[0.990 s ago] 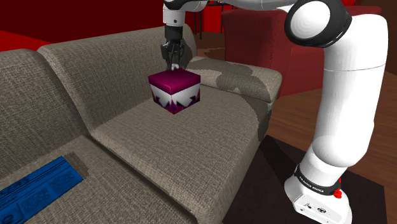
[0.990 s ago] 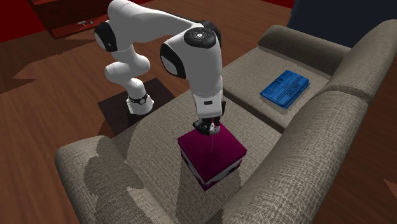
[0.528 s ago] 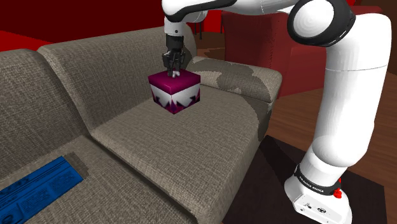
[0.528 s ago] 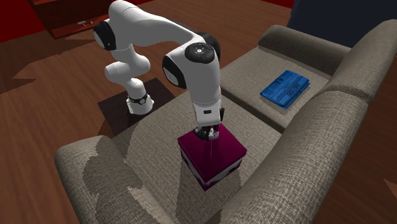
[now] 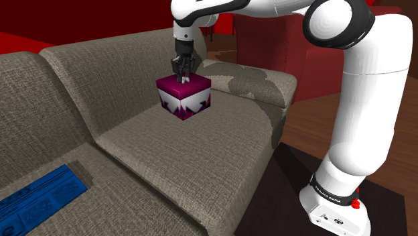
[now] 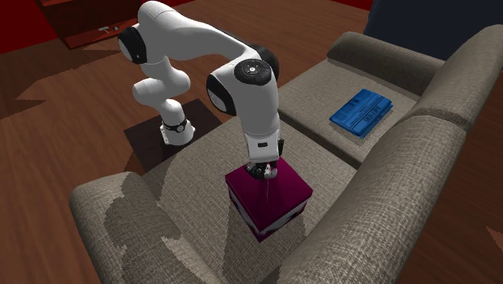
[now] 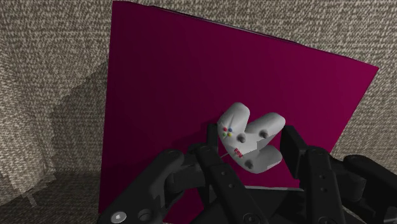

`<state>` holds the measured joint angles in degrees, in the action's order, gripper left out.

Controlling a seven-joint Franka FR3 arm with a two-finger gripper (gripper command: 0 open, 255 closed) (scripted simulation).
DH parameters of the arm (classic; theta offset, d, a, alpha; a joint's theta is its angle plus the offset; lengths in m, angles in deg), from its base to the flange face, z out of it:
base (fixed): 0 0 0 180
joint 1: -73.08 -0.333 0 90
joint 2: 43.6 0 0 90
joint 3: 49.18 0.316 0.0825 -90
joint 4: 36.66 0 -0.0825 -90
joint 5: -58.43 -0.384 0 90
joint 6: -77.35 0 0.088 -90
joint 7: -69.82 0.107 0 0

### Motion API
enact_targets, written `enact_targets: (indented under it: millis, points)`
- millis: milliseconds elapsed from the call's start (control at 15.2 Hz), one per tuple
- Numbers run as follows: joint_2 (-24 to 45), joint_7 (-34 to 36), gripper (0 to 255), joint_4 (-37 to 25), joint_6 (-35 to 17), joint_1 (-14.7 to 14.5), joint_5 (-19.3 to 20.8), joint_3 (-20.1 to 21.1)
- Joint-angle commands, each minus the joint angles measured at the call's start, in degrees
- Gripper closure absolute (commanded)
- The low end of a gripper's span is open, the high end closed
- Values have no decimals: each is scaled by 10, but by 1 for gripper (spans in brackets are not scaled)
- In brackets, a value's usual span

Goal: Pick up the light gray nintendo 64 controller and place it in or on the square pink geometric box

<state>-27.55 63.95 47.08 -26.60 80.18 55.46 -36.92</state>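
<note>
**A:** What is seen on the seat?

**B:** A magenta box [image 5: 184, 96] with a white zigzag pattern on its sides is set on a grey-brown woven sofa [image 5: 167, 161]. In the shoulder view, a blue book [image 5: 37, 198] lies on the next cushion, well apart from the box at about eight o'clock. The arm's stand [image 5: 331, 211] is found at four o'clock from the box, on the wooden floor.

**A:** Where is the controller?

**B:** The light grey controller [image 7: 249, 141] is shown over the plain magenta top of the box, near one edge. Three rounded grips and small coloured buttons can be made out on it. Whether it touches the top cannot be told.

**A:** And the pincer?

**B:** The black gripper [image 7: 251, 151] is pointed straight down onto the box top. It is pinched on the controller, with one finger pressed against each side.

**A:** What is given from the other side?

**B:** In the second exterior view, the gripper is seen just above the box's top at the end of the white arm, and the book is placed at about one o'clock from the box.
</note>
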Motion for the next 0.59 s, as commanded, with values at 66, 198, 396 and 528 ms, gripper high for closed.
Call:
enact_targets:
  millis: [66, 198, 396, 528]
  points:
    - [0, 0, 0, 0, 0, 0, 0, 0]
    - [0, 0, 0, 0, 0, 0, 0, 0]
    - [0, 0, 0, 0, 0, 0, 0, 0]
    - [0, 0, 0, -38, 38, 1, 0, 0]
